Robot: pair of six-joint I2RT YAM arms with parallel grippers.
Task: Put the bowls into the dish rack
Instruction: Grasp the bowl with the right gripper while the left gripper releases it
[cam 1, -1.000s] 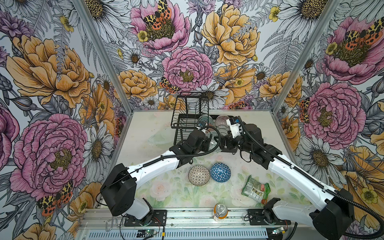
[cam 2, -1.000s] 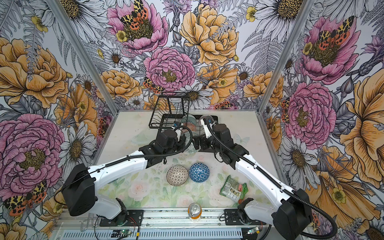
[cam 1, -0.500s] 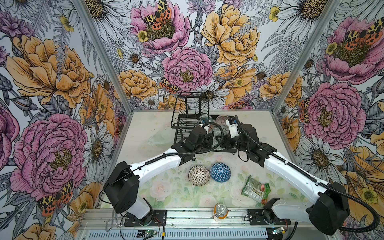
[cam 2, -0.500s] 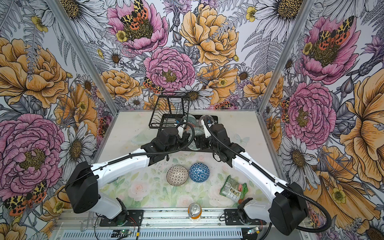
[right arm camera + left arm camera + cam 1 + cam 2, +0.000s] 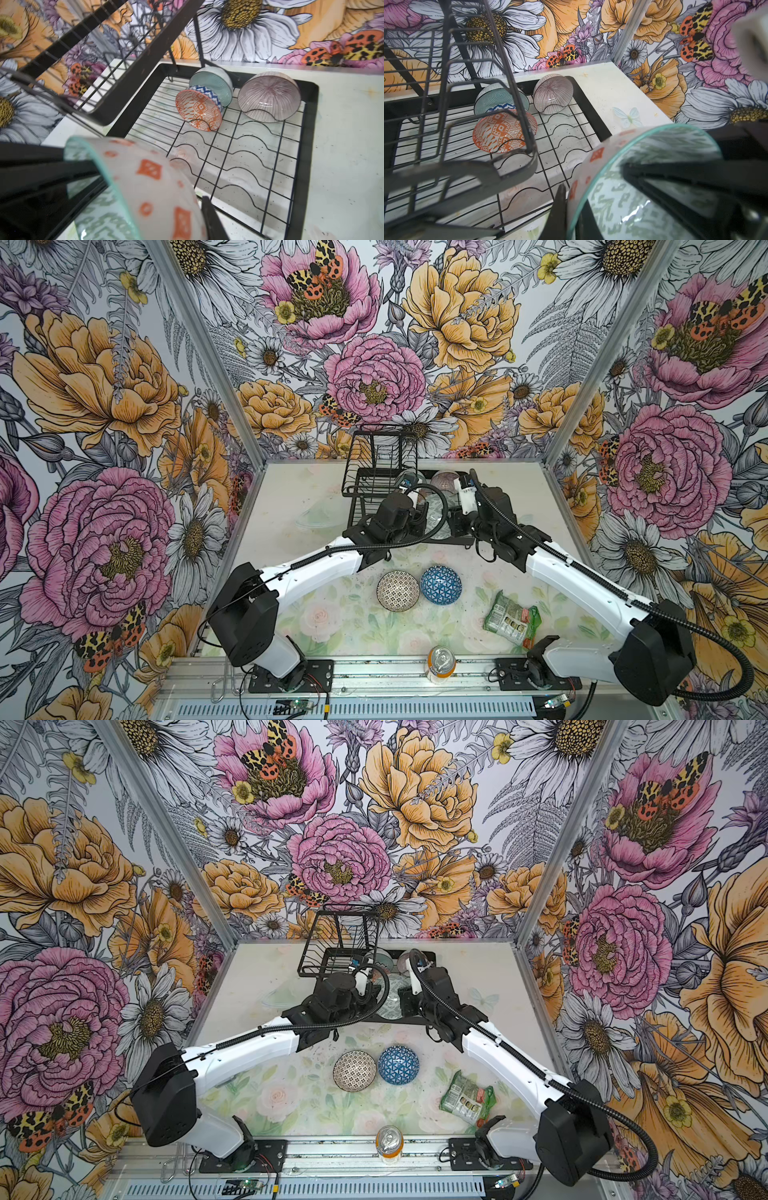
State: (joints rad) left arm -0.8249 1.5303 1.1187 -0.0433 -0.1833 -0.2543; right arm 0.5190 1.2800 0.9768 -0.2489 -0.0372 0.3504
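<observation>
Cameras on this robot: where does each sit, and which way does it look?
Top views: high over the table, looking down; left arm, right arm and dish rack show.
Left wrist: on the left arm, facing into the rack; left gripper pinches the grey-green bowl.
Right wrist: on the right arm, facing the rack too; right gripper is closing on that bowl too.
Shared: both wrist views show the teal bowl, orange bowl and pink-striped bowl racked.

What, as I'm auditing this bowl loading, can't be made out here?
- Both top views: the left arm and right arm cover most of the grey-green maze bowl, so neither the left grip nor the right gripper's closing shows.
- Right wrist view: that blurred bowl hides one finger of the right pincer.
- Left wrist view: the pale teal bowl is partly behind the orange-white bowl.
- In a top view: the green snack packet, print too small.
</observation>
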